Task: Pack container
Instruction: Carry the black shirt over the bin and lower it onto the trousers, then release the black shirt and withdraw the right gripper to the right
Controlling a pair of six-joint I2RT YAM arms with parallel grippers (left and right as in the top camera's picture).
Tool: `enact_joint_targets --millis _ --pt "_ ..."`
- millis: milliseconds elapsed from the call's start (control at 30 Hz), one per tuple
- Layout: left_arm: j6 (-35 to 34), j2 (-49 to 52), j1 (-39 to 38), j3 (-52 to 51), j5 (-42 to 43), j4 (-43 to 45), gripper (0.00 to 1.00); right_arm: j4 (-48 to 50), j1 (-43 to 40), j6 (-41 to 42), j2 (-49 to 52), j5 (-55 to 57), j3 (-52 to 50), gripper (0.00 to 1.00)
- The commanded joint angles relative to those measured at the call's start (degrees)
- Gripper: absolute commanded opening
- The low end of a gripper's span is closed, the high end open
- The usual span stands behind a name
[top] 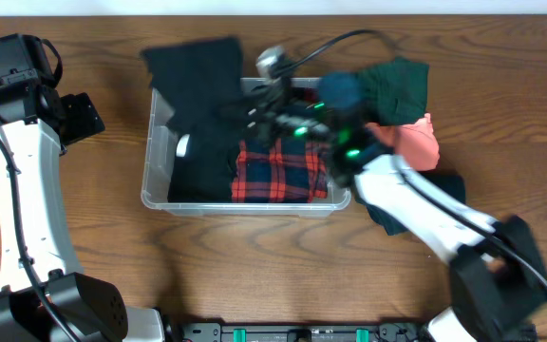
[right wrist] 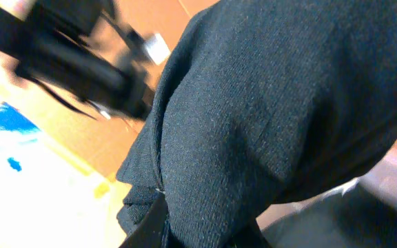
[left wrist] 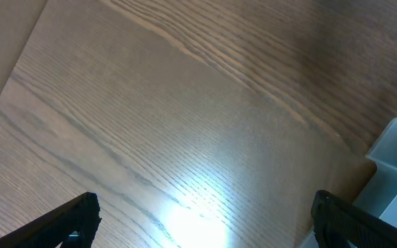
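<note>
One knitted black garment (top: 202, 90) drapes over the clear rectangular container (top: 245, 206).

Bare desk (top: 103, 237) left of container (top: 245, 207): L gripper (left wrist: 205, 202) hangs over it, open path up to the wall. Front strip of desk also free. Over the container, black garment (top: 202, 104) covers left half & far rim. R arm (top: 416, 207) crosses the right front corner. Plaid cloth (top: 278, 176) lies inside. Clothes pile (top: 402, 104) crowds the right side, just beside the wall.
</note>
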Motion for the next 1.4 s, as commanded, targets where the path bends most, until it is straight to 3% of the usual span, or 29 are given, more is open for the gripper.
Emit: enact_joint_targets --millis 0,100,267,700,767,867,900,967,1133,1367 --pt "0.1 -0.7 0.2 0.7 -0.6 -0.2 0.98 2.0 3.1 4.3 5.6 5.6 0.5 0.01" --pt "0.1 -0.7 0.2 0.7 -0.6 -0.2 0.98 4.3 5.0 9.6 9.7 5.2 0.5 0.01" --pt "0.1 -0.7 0.2 0.7 -0.6 -0.2 0.98 2.9 6.0 10.8 13.0 8.7 0.5 0.01" --pt "0.1 -0.7 0.2 0.7 -0.6 -0.2 0.98 -6.1 2.5 7.7 13.1 16.0 0.4 0.01" --pt "0.1 -0.7 0.2 0.7 -0.6 -0.2 0.98 -6.6 2.8 7.3 13.1 16.8 0.4 0.08" --pt "0.1 -0.7 0.2 0.7 -0.6 -0.2 0.98 -6.4 2.8 7.3 13.1 15.8 0.4 0.35" --pt "0.1 -0.7 0.2 0.7 -0.6 -0.2 0.98 -6.3 2.5 7.3 13.0 14.4 0.4 0.49" --pt "0.1 -0.7 0.2 0.7 -0.6 -0.2 0.98 -6.6 1.9 7.3 12.7 11.5 0.5 0.57" --pt "0.1 -0.7 0.2 0.7 -0.6 -0.2 0.98 -11.0 -1.4 6.3 10.6 7.0 0.5 0.64" --pt "0.1 -0.7 0.2 0.7 -0.6 -0.2 0.98 -24.1 -7.7 -7.8 1.4 12.9 0.5 0.7"
